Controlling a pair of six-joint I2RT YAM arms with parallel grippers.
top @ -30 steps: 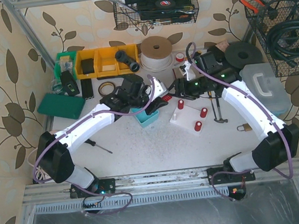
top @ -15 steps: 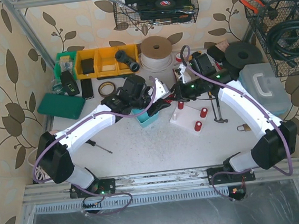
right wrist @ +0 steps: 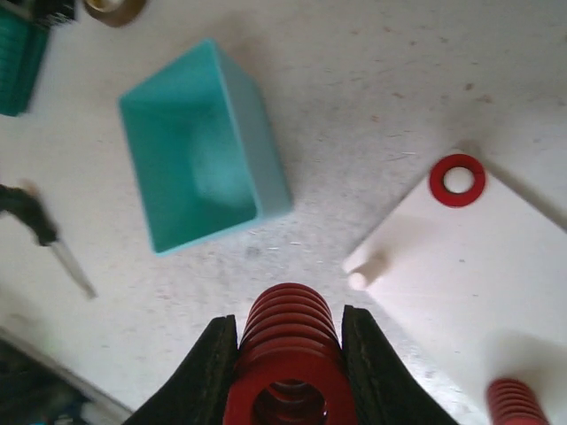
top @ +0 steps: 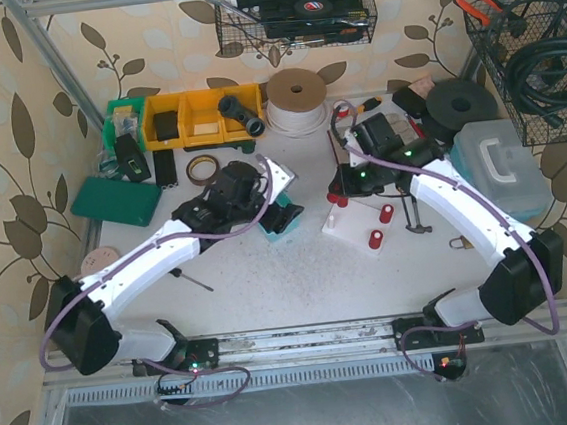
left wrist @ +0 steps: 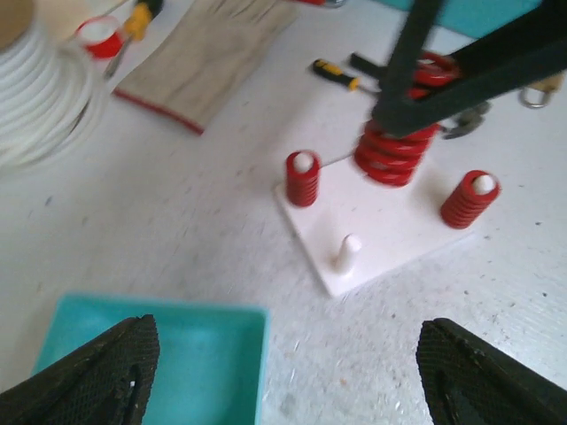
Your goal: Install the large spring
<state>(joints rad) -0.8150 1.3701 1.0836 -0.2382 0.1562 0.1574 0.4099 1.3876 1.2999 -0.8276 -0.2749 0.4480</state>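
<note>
My right gripper is shut on the large spring, a thick red coil held between both black fingers. In the left wrist view this large spring hangs over the far part of the white base plate. A bare white peg stands at the plate's near corner, and small red springs sit on three other pegs. My left gripper is open and empty, high over the teal bin. From above, the left gripper is left of the right gripper.
A white rope spool, yellow bins and a tape roll line the back. A hammer and padlock lie right of the plate. A screwdriver lies at front left, and a clear case at right.
The two grippers met above the table; the right one shut on the large spring. My left gripper has opened and drawn back to the left. The right one has moved over the plate.
</note>
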